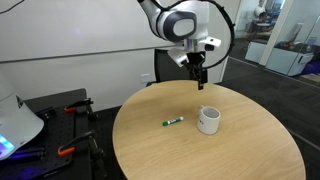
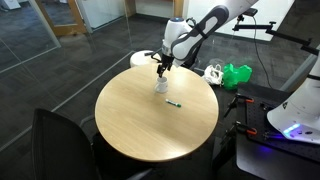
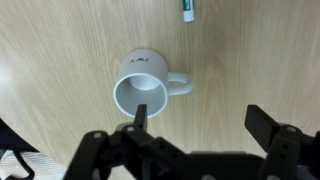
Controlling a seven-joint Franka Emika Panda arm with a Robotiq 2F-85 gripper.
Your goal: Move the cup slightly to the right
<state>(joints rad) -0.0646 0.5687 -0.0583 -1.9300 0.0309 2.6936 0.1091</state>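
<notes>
The white cup stands upright on the round wooden table, its handle pointing sideways. It also shows in the exterior view from the other side. A green-and-white marker lies on the table beside it. My gripper hangs above the table, over the cup, open and empty. In the wrist view the cup is seen from above with its handle to the right, the marker's tip is at the top edge, and my gripper has one finger over the cup's rim and the other far to its right.
A black chair stands behind the table, and another is at its near side. A black cart with red tools stands beside the table. A green bag lies off the table.
</notes>
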